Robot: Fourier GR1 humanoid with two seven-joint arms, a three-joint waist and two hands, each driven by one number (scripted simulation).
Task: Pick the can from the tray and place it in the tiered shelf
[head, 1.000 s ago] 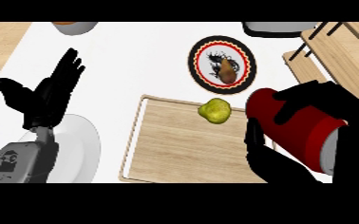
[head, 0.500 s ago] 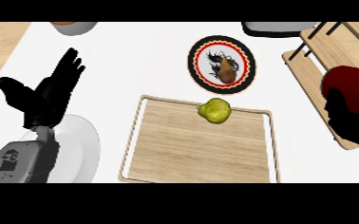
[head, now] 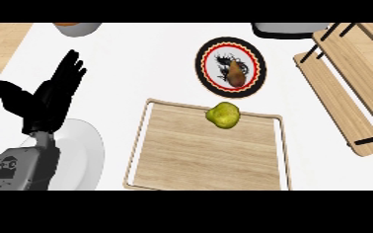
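While the wooden tray [head: 211, 153] lies in the middle of the counter, no can shows on it, nor anywhere else in the head view. Only a yellow-green pear [head: 224, 114] sits at the tray's far edge. The right hand is out of sight too, so its fingers cannot be judged from here. My reading is that the pick is done and the placing step is in hand, with the can carried somewhere off the right side, though the view cannot confirm that.

At the right edge stands the tiered shelf [head: 342, 94], its wooden boards and dark posts slanting across the corner; no can rests on the part that shows. The next move likely calls for bringing the can in between the posts and setting it upright on a board, clear of the rim.

Over on the left, the left hand [head: 53, 96] rests open, fingers straight and spread, holding nothing, just above a white plate [head: 87, 153]. A patterned plate [head: 231, 68] with a brown piece of food sits beyond the tray's far edge. A bowl [head: 76, 27] peeps in at the far left, and a grey dish [head: 287, 28] lies at the far right, near the shelf. The patterned plate and grey dish are closest to the path.
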